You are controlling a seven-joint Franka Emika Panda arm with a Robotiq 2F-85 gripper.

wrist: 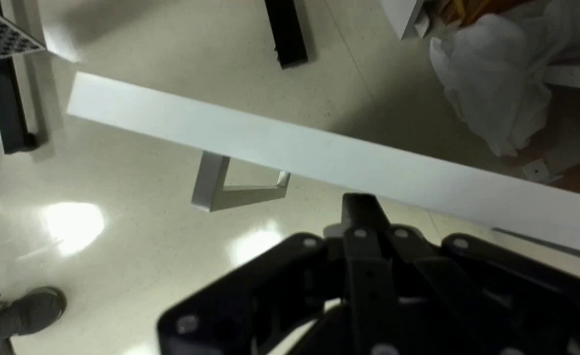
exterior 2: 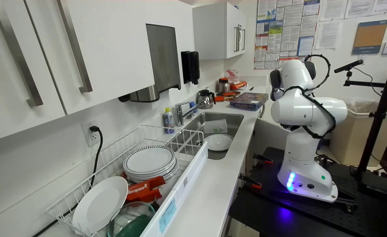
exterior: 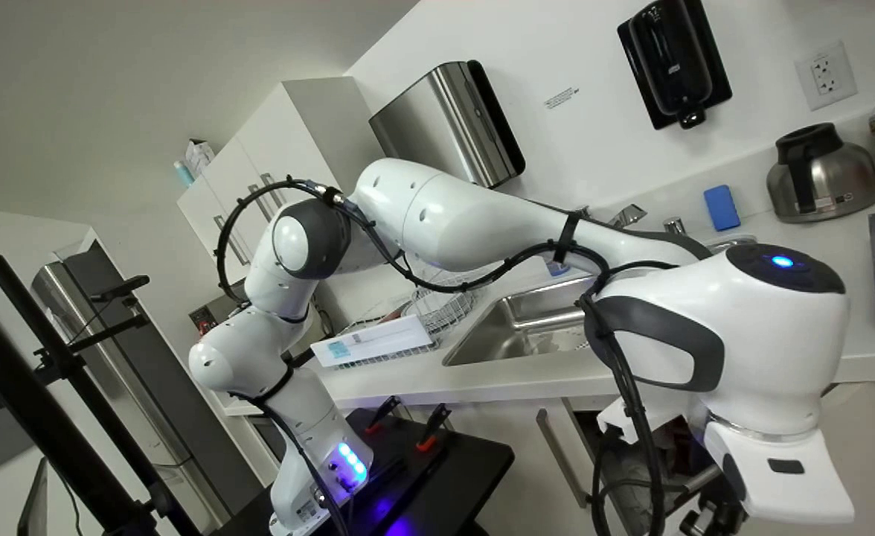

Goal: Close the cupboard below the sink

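The cupboard is the low white base cabinet (exterior: 501, 443) under the counter, with silver bar handles. The steel sink (exterior: 493, 335) is set in the counter above it, and shows in both exterior views (exterior 2: 235, 120). One cupboard door (exterior: 865, 447) stands open, also seen in an exterior view (exterior 2: 270, 136). In the wrist view the open door's white edge (wrist: 290, 145) crosses the picture, with its handle (wrist: 250, 198) below. My gripper (wrist: 361, 204) is shut and empty, with its fingertips close beside the door on the handle side. I cannot tell whether they touch.
The black robot table (exterior 2: 272, 219) with clamps stands before the counter. A white plastic bag (wrist: 497, 74) is inside the cupboard. A person's shoes (wrist: 28, 313) and black legs (wrist: 287, 34) show on the floor. A bin (exterior 2: 354, 138) stands behind the arm.
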